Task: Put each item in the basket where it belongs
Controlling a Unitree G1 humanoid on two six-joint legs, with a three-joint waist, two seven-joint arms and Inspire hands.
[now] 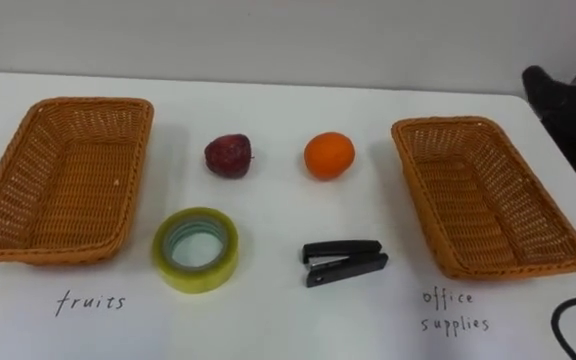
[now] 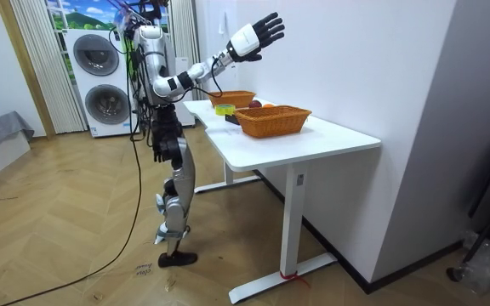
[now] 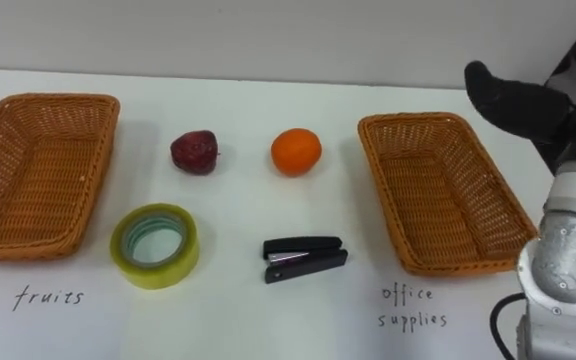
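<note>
The right hand (image 2: 260,34) hangs raised over the white counter's (image 1: 268,320) right end, dark fingers (image 3: 508,98) spread wide and holding nothing, partly cut off in the eye views. Between the left basket (image 1: 48,255) and the right basket (image 1: 513,270) lie a dark red fruit (image 1: 228,155) of unclear kind, an orange (image 1: 329,155), a tape roll (image 1: 196,276) and a stapler (image 1: 344,262). Stacked washing machines (image 2: 100,81) stand behind the robot on the wood floor (image 2: 58,221).

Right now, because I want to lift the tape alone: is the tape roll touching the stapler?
Apart. The left eye view shows a strip of bare table between the tape roll and the stapler.
</note>
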